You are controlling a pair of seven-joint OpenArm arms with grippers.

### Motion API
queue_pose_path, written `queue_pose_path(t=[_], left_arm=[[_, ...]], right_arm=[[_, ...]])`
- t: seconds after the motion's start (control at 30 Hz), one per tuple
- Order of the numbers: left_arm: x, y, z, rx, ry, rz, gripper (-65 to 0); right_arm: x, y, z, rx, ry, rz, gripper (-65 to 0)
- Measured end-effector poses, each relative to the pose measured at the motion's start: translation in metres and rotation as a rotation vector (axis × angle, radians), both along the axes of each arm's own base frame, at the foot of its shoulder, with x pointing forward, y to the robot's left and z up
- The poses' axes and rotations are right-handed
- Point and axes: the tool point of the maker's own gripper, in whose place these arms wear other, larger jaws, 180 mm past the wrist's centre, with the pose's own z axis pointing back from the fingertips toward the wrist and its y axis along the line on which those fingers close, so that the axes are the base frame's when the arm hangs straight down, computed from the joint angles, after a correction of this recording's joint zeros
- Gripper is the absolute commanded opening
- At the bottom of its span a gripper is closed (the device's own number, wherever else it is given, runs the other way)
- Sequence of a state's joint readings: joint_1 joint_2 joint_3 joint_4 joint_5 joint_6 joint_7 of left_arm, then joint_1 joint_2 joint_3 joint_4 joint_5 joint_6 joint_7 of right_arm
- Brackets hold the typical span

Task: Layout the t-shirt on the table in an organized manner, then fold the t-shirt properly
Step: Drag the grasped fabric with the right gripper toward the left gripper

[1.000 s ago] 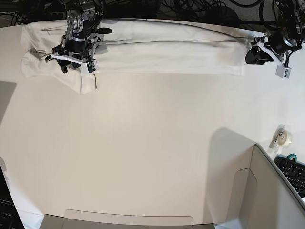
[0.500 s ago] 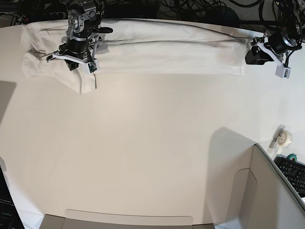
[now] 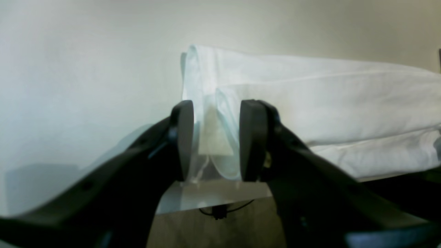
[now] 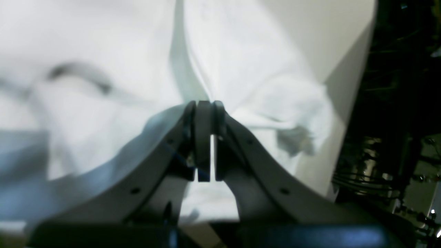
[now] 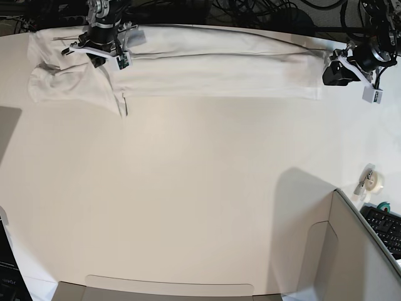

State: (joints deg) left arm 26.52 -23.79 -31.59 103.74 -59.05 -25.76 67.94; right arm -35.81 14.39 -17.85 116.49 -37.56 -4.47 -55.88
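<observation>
While the t-shirt lay as a long white band along the twelve o'clock edge of the table, both arms stood at its ends. The band's long axis ran from nine o'clock to three o'clock in the base view, no printed front showing.

At the nine o'clock end, the right gripper had its jaws pressed together on a pinch of the white cloth, a ridge of fabric rising out of the tips. A loose flap, probably a sleeve, hung toward six o'clock just beside that claw.

At the three o'clock end, the left gripper stood with its jaws apart, a hem fold of the tee lying between the pads; whether it pressed the cloth could not be told.

The coming move appeared to turn on that axis: each claw sat at one end of the band, so a pull toward six o'clock by both would likely draw the shirt into the bare tabletop for spreading. The right arm, already clamped, seemed readier.
</observation>
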Motion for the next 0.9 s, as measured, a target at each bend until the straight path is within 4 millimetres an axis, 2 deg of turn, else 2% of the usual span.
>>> queue_pose_path(t=[0.23,0.4,0.53,0.63,0.9], left_arm=[[0.0,0.0,0.0,0.0,-0.001,0.0,-42.9],[0.002,0.0,0.001,0.001,-0.007,-0.001,-42.9],[0.011,0.0,0.006,0.0,-0.036,0.001,-42.9],[0.009,0.0,0.005,0.003,-0.026,0.0,-42.9],[0.009,0.0,0.005,0.003,-0.026,0.0,-42.9]], right_arm=[[-0.015,0.001,-0.004,0.003,0.034,0.003,-65.0],[-0.015,0.006,-0.005,0.012,0.036,0.013,-65.0],[-0.009,0.029,-0.005,0.054,0.024,0.058,-65.0],[-0.004,0.048,-0.003,0.075,0.009,0.105,-65.0],[-0.015,0.081,0.011,-0.014,-0.029,0.208,-65.0]])
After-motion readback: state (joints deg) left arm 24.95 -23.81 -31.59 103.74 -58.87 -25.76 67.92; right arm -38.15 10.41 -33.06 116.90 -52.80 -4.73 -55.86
